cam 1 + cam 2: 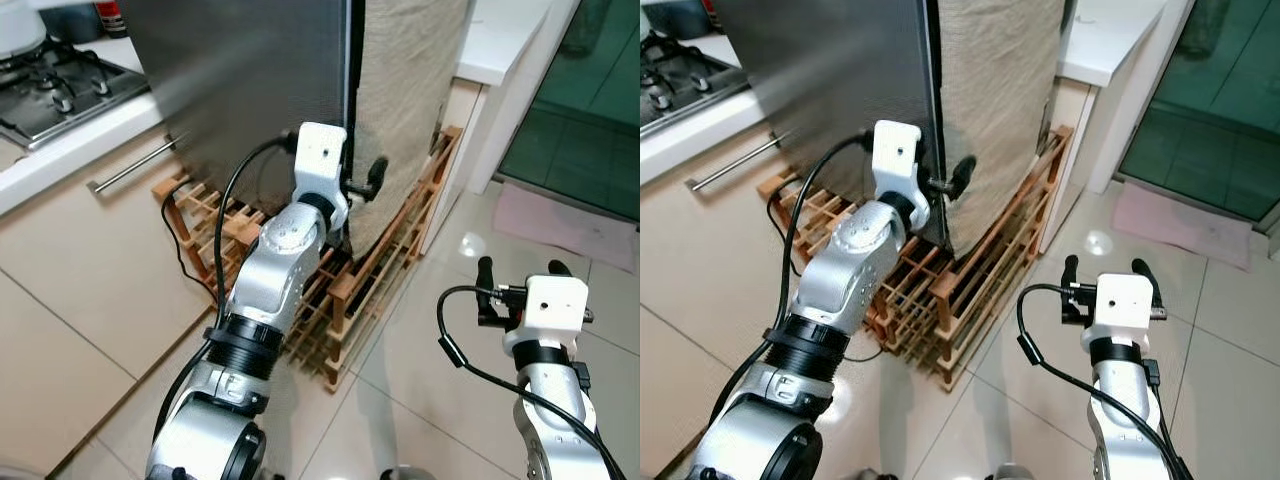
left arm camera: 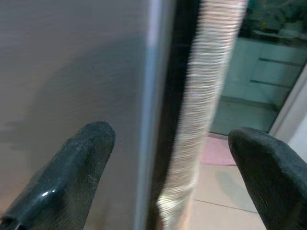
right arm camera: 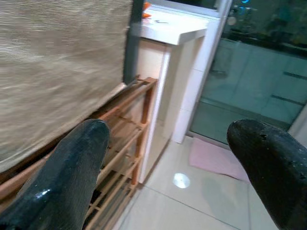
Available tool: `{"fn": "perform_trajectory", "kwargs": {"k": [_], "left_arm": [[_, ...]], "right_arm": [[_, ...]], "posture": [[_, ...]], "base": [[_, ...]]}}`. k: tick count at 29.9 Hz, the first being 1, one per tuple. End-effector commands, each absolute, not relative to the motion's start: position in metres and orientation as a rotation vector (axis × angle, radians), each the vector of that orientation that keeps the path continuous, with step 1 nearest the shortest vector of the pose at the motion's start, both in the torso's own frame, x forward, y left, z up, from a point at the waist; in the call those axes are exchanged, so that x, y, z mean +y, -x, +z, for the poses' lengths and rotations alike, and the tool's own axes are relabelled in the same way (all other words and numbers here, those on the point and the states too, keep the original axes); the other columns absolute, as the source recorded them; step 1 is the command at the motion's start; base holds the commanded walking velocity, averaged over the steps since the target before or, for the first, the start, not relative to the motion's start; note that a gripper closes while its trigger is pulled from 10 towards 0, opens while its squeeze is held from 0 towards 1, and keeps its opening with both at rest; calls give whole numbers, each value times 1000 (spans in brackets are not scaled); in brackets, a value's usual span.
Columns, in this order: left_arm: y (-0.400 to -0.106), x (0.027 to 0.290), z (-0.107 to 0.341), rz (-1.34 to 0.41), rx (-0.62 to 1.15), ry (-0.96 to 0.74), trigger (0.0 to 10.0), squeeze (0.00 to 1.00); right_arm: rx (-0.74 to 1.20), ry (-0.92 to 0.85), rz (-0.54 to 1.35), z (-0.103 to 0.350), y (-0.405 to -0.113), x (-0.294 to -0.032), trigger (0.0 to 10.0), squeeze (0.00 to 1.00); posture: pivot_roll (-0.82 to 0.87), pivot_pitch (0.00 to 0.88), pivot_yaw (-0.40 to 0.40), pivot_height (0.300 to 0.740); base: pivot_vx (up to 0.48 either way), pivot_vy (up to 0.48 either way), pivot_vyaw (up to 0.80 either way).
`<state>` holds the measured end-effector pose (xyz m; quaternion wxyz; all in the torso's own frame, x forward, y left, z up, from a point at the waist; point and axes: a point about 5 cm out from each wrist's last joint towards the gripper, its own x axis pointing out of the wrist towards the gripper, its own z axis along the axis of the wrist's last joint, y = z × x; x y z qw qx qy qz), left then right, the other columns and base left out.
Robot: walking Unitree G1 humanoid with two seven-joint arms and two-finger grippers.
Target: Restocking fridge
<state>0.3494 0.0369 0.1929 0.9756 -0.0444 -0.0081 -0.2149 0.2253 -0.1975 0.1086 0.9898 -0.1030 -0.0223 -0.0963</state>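
The fridge has a dark grey door (image 1: pixel 250 80) and a side draped in beige woven cloth (image 1: pixel 410 90). My left gripper (image 1: pixel 358 185) is raised to the door's right edge, low down. It is open, and its fingers straddle that edge: in the left wrist view one finger (image 2: pixel 81 158) lies against the door face and the other (image 2: pixel 268 163) sits off past the cloth. A dark seam (image 2: pixel 175 72) runs between door and cloth. My right gripper (image 1: pixel 521 268) is open and holds nothing, hovering over the floor tiles to the right.
A slatted wooden rack (image 1: pixel 370 270) lies under and around the fridge's base. On the left are a gas hob (image 1: pixel 55 85) and a cabinet with a bar handle (image 1: pixel 130 168). A white counter (image 1: pixel 500 40), a pink mat (image 1: pixel 570 222) and a glass door are on the right.
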Motion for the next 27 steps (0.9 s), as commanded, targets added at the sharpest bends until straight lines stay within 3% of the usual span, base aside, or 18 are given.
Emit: {"fn": "perform_trajectory", "kwargs": {"k": [1, 13, 27], "left_arm": [[-348, 37, 197, -427, -27, 92, 10000, 0], [-339, 35, 200, -465, -31, 89, 10000, 0], [-343, 15, 202, -524, -28, 72, 10000, 0]], "right_arm": [[-35, 206, -188, 107, -226, -197, 10000, 0], [-38, 215, -182, 107, -228, -199, 10000, 0], [-40, 216, -180, 106, -229, -198, 10000, 0]], "posture": [[-159, 26, 40, 740], [-157, 4, 32, 740], [-172, 0, 41, 740]], "base": [[0, 0, 0], [0, 0, 0], [0, 0, 0]]}}
